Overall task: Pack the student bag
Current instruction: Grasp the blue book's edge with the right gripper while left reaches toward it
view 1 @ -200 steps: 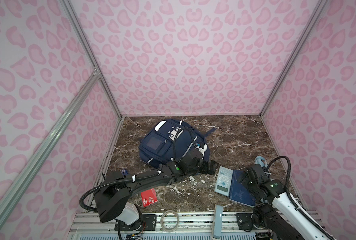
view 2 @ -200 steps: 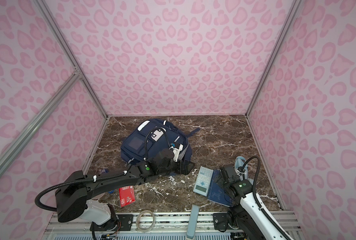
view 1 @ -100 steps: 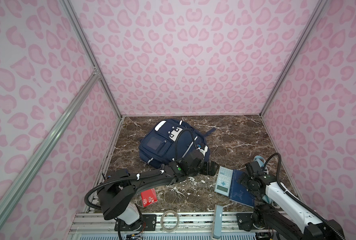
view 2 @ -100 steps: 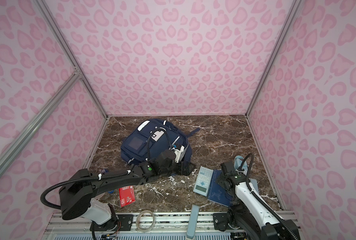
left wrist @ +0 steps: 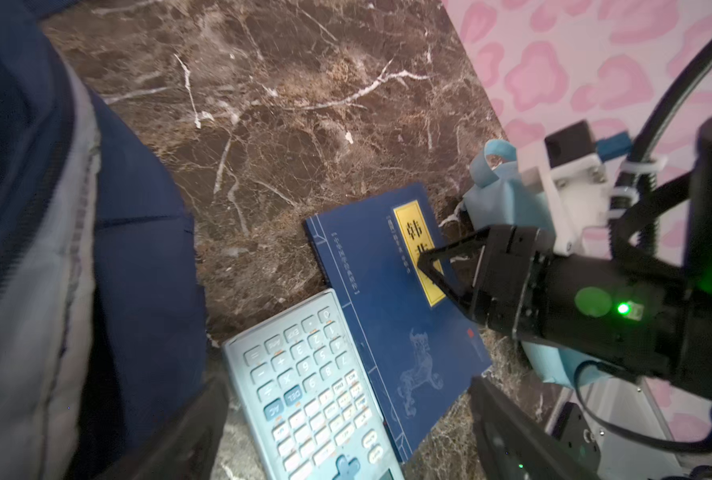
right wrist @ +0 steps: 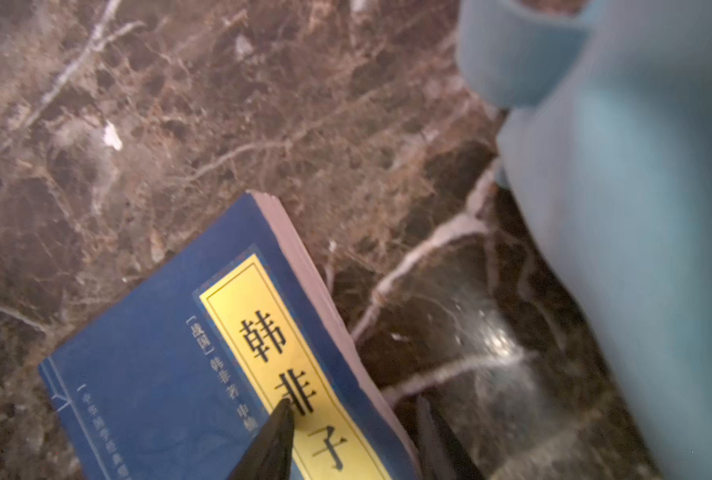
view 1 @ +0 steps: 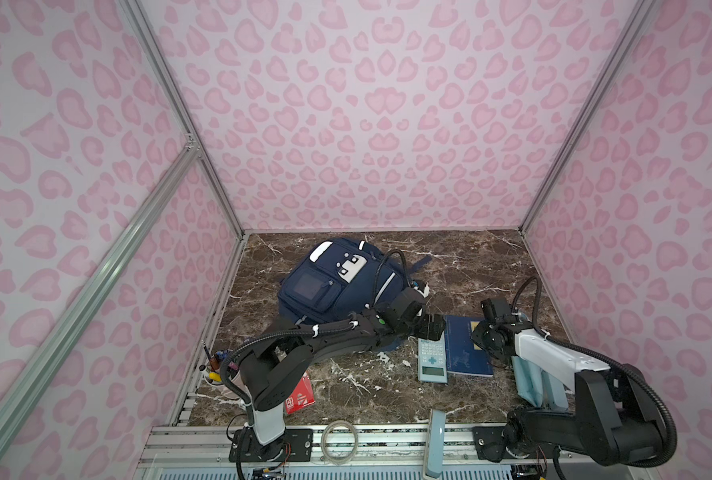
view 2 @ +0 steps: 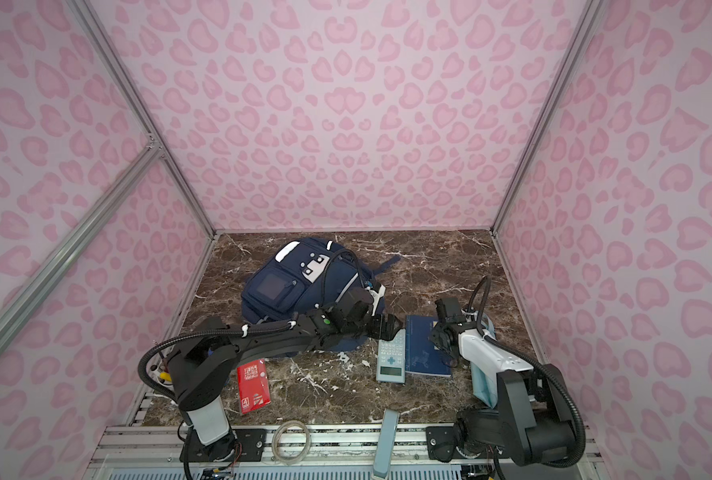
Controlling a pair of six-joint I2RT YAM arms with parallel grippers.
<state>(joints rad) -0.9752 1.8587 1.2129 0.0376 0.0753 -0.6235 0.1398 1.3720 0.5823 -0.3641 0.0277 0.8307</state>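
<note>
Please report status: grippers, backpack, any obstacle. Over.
Left gripper open, above the calculator. Right gripper straddles page edge of the blue book, grip unclear. Navy backpack on the table, book not packed. Calculator lies against book's spine.

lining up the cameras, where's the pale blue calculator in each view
Top view: calculator front centre, just left of the blue book.
Top view: calculator in the same place, left of the blue book.
Left wrist: calculator between the student bag and the blue book.
Right wrist: not in it.
Shared landmark: the blue book, in all four views.
</note>
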